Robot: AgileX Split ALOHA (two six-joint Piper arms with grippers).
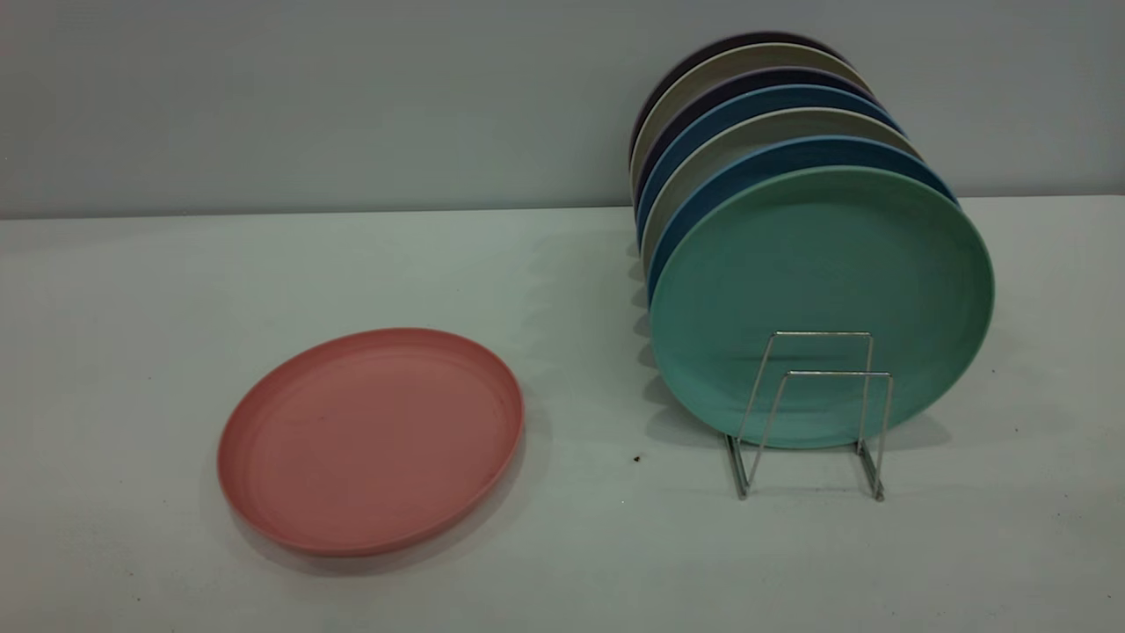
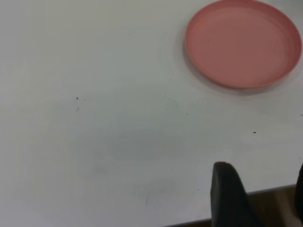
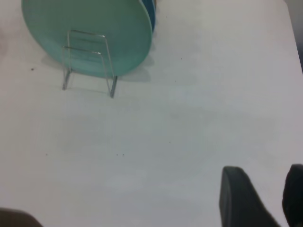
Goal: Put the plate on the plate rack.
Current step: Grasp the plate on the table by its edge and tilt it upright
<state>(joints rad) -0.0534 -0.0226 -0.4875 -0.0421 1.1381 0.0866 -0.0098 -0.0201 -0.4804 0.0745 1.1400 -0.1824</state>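
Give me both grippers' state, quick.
Left gripper: open, holding nothing, away from the plate.
Right gripper: open, holding nothing, away from the plate rack.

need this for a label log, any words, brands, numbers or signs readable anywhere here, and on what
None: no readable text in any view.
The plate: plain salmon-pink, no mark.
The plate rack: bare wire, no tag.
The teal-green plate and the plates behind it: blank faces.
The table: only small dark specks.

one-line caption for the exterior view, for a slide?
Pink plate lies flat on the table, left of the wire rack, whose front slot stands free before a row of upright plates.
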